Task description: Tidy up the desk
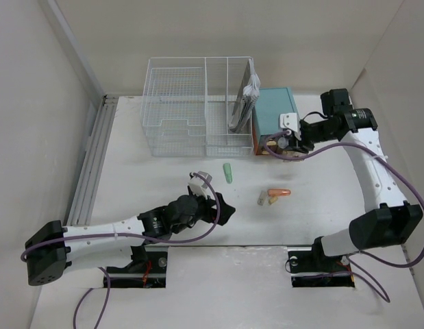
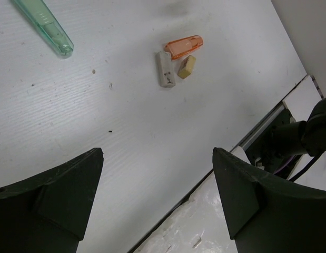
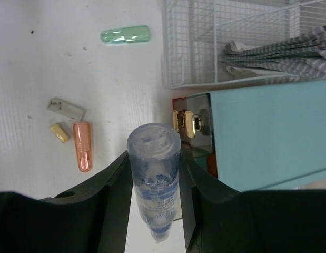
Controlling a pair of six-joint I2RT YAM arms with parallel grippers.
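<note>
The left claw [image 2: 157,168] hangs wide open, empty, above the tabletop [image 2: 126,105]; the right claw [image 3: 152,179] grips a clear tube [image 3: 153,142] beside the teal box [image 3: 268,137].

Two slim arms, left [image 1: 109,232] and right [image 1: 372,168], with smooth white shells on the links and blocky black housings at the joints. A thin purple cable [image 1: 198,234] along each arm, loose in loops near the black base mounts [image 1: 148,264] (a small red-orange spot visible on the left one). Left hand [image 2: 157,163] with two broad matte black fingers [image 2: 55,205], wedge-shaped, a little rough at the edges. Right hand [image 1: 288,140] black too, with a white piece on top; fingers [image 3: 107,211] curved on the inner side, one with a small round hole.
</note>
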